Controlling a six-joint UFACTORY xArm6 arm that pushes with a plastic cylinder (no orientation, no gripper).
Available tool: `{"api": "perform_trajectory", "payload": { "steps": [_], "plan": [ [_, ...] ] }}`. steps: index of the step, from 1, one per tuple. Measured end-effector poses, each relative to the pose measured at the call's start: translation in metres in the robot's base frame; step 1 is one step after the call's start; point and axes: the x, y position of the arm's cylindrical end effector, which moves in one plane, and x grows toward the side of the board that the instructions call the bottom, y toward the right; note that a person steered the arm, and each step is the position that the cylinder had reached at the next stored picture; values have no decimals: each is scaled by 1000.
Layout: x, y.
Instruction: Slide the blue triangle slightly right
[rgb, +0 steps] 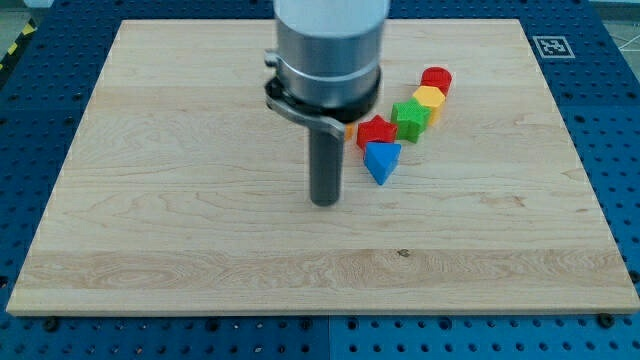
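The blue triangle (381, 161) lies near the middle of the wooden board (150, 200), point toward the view's bottom. A red star-shaped block (376, 131) touches its top edge. My tip (325, 201) rests on the board to the left of the blue triangle and slightly below it, a short gap apart. The rod and the arm's grey body (328, 55) rise above it and hide the board behind them.
A green star-shaped block (410, 117), a yellow block (429, 100) and a red block (436, 79) run in a diagonal line up to the right of the red star. An orange sliver (350, 129) peeks out by the rod. A marker tag (551, 46) sits beyond the board's top right corner.
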Motion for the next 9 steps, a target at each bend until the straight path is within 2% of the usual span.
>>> {"api": "perform_trajectory", "payload": {
  "steps": [1, 2, 5, 7, 9],
  "plan": [
    [-38, -12],
    [-43, -1],
    [-33, 79],
    [-28, 86],
    [5, 140]
  ]
}}
